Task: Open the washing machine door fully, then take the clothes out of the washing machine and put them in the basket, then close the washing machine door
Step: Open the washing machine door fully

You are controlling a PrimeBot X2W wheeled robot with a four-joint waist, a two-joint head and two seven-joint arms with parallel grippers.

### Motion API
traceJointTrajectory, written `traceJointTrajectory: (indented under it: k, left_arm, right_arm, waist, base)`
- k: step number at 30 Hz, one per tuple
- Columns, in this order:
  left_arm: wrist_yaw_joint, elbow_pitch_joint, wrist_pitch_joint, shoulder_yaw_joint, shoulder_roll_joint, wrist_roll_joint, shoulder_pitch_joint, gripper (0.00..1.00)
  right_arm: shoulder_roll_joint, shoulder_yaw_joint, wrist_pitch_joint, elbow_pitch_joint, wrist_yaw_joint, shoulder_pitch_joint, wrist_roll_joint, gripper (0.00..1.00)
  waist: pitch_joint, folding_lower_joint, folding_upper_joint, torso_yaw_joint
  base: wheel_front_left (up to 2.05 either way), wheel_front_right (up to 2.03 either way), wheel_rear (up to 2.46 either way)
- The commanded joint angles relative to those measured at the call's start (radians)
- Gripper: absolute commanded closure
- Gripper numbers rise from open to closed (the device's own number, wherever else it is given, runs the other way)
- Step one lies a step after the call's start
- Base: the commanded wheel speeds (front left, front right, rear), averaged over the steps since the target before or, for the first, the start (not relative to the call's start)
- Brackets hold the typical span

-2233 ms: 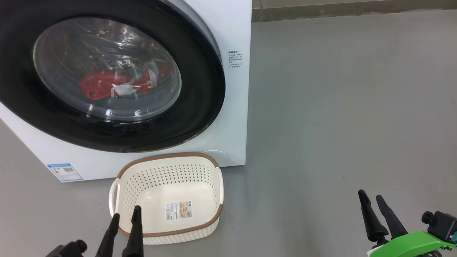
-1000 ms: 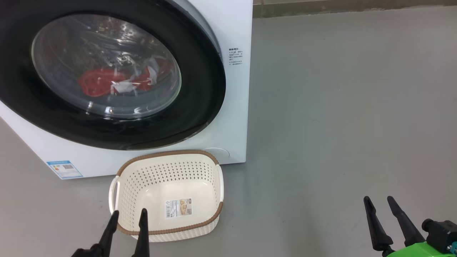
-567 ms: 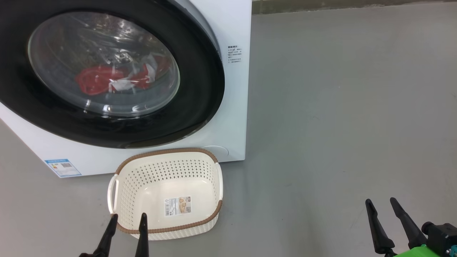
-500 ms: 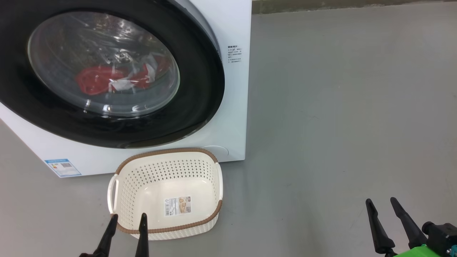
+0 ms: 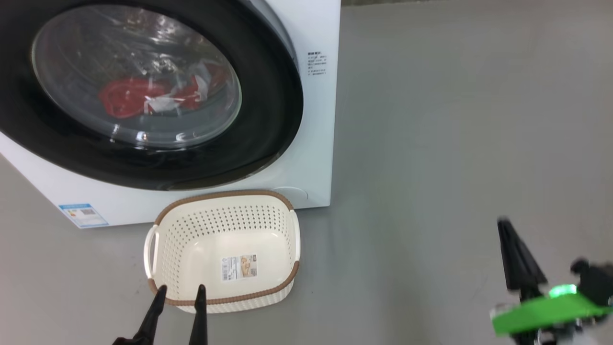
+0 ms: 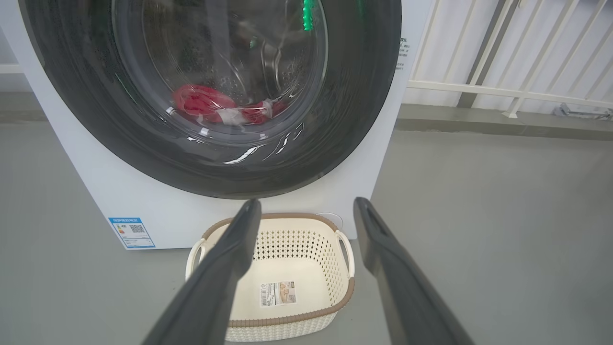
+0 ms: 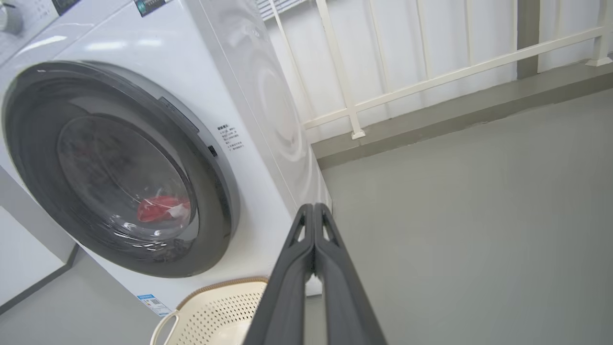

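So here's where you're at: the washing machine (image 5: 313, 158) door (image 5: 273, 115) is slightly ajar, standing out from the white front. You can see the clothes (image 5: 127, 98) through the glass, a red bundle with some white bits lying low in the drum. The basket (image 5: 218, 196) is on the floor (image 5: 455, 143) right in front of the machine, under the lower right part of the door. Its far rim is just beside the front panel, and there's a paper label (image 5: 239, 267) on its bottom.

Your left tool (image 5: 181, 289) has its fingers spread wide apart with nothing between them. In the head view the tips sit over the near rim of the basket, and from the left wrist camera the fingers frame the basket with the door above.

Your right tool (image 5: 504, 225) is off to the right over bare floor, well apart from the machine and the basket. Its fingers are pressed together along their length and aren't gripping anything. It's blurry in the head view, with a green part (image 5: 546, 309) behind the fingers, but the right wrist camera shows the closed fingers clearly, pointing toward the machine's lower right corner.

A blue sticker (image 5: 82, 215) sits at the lower left of the front, and a white railing (image 7: 431, 72) runs behind the machine.
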Motion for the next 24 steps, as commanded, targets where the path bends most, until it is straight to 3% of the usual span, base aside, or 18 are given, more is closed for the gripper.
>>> traceJointTrajectory:
  k: [1, 6, 24]
  left_arm:
    - [0.001, -0.028, -0.012, 0.02, 0.009, -0.007, -0.043, 0.0]
    - [0.002, -0.037, -0.012, -0.006, 0.009, -0.018, -0.066, 0.0]
    - [0.036, -0.073, -0.012, -0.121, 0.009, -0.076, -0.185, 0.0]
  right_arm:
    - [-0.015, 0.041, -0.012, -0.04, -0.001, -0.104, 0.049, 1.0]
    - [-0.035, 0.086, -0.012, -0.043, -0.001, -0.227, 0.107, 1.0]
    - [-0.203, 0.363, -0.012, 0.094, -0.001, -0.776, 0.358, 1.0]
  waist:
    - [0.016, -0.0001, -0.0001, 0.01]
    - [0.041, -0.0001, -0.0001, 0.032]
    - [0.222, -0.0001, -0.0001, 0.157]
  base:
    - [0.0, 0.0, 0.0]
    - [0.0, 0.0, 0.0]
    - [0.0, 0.0, 0.0]
